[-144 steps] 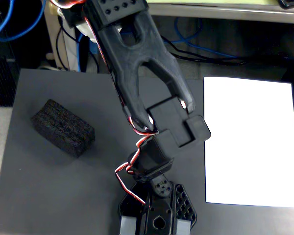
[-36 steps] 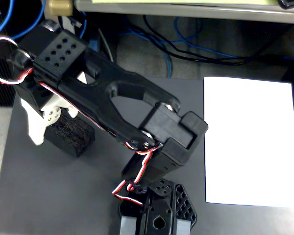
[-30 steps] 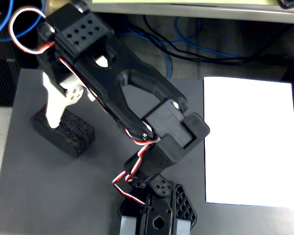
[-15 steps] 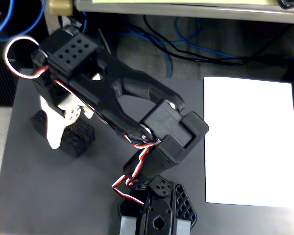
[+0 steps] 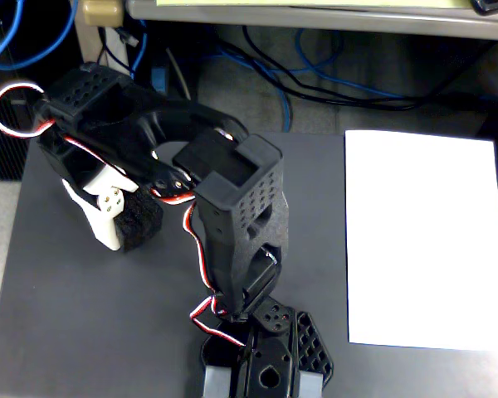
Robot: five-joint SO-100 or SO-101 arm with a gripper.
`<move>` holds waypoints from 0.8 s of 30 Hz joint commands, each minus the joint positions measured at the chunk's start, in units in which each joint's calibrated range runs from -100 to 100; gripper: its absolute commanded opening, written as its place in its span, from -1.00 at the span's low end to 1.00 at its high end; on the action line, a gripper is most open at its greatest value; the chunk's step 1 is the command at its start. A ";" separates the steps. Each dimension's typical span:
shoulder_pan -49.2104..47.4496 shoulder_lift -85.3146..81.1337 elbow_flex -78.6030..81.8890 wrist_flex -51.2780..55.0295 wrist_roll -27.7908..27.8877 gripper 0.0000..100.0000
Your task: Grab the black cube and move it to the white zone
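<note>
Gripper [image 5: 123, 222] reaches toward the left part of the dark grey mat [image 5: 83, 332], its white finger [image 5: 100, 211] lying against the left side of the black cube [image 5: 139, 222]. Its other finger is hidden beneath the arm's black body, so whether the fingers actually pinch the block cannot be told from the fixed view; the white finger touches it, no more is clear.

Only part of the black cube shows: a dark, rough, foam-like face with a rounded lower corner, poking out between the white finger and the arm [image 5: 232, 224]. Its top is covered by the arm, and whether it rests on the mat or is lifted cannot be made out. Red, white and black wires [image 5: 201, 257] loop along the arm.

Well apart, along the right edge of the mat, lies the white zone [image 5: 423, 240], a plain bright sheet, bare, its right edge reaching the frame only at the lower corner. Beyond the mat's far edge, blue cables [image 5: 315, 79] trail over the dim floor.
</note>
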 commanded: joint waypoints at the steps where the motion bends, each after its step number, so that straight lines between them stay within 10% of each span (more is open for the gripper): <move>1: 0.34 0.09 -1.78 -0.22 -0.36 -0.97; 13: 1.81 -44.52 -1.87 16.24 -14.97 -0.97; 24: 45.96 -61.32 0.03 16.42 -15.29 -0.97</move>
